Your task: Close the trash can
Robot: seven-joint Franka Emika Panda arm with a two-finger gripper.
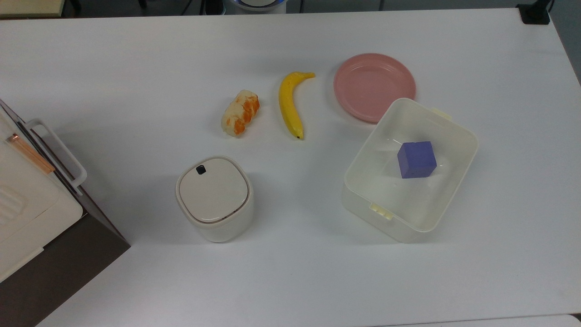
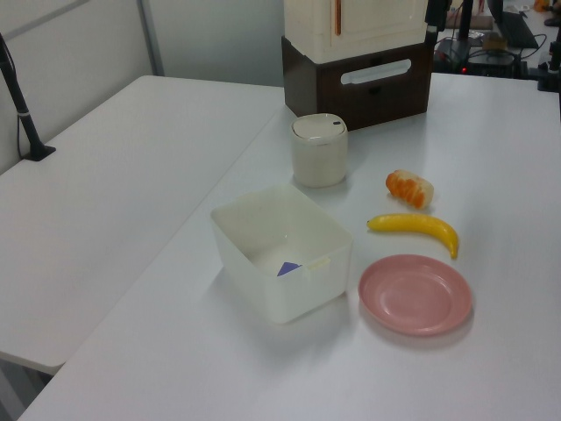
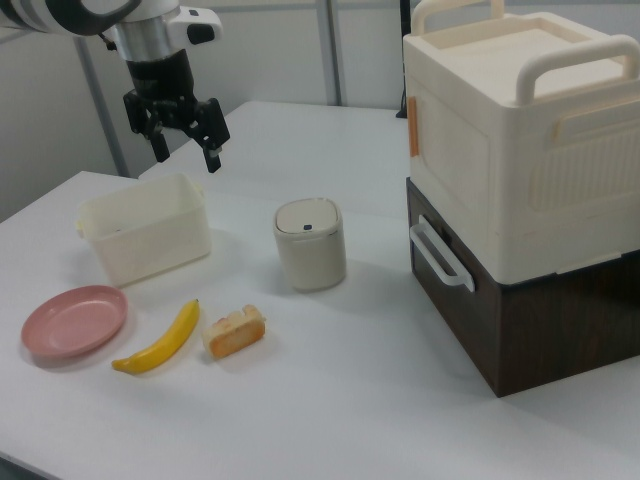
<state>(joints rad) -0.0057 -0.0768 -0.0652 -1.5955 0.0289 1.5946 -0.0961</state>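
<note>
The trash can (image 1: pixel 214 200) is a small cream-white bin with rounded-square walls and a flat beige lid (image 1: pixel 213 189) lying level in its rim, a small black button (image 1: pixel 200 170) at the lid's 11 o'clock corner in the top view. It stands upright on the white surface (image 1: pixel 136 81), at about 7 o'clock from the banana (image 1: pixel 289 104) and well apart from the translucent tub (image 1: pixel 458 177). In the right view the gripper (image 3: pixel 184 142) hangs above the tub, its jaws apart and holding nothing.

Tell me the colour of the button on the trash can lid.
Black, on the beige lid of the trash can; clearest in the top view.
</note>
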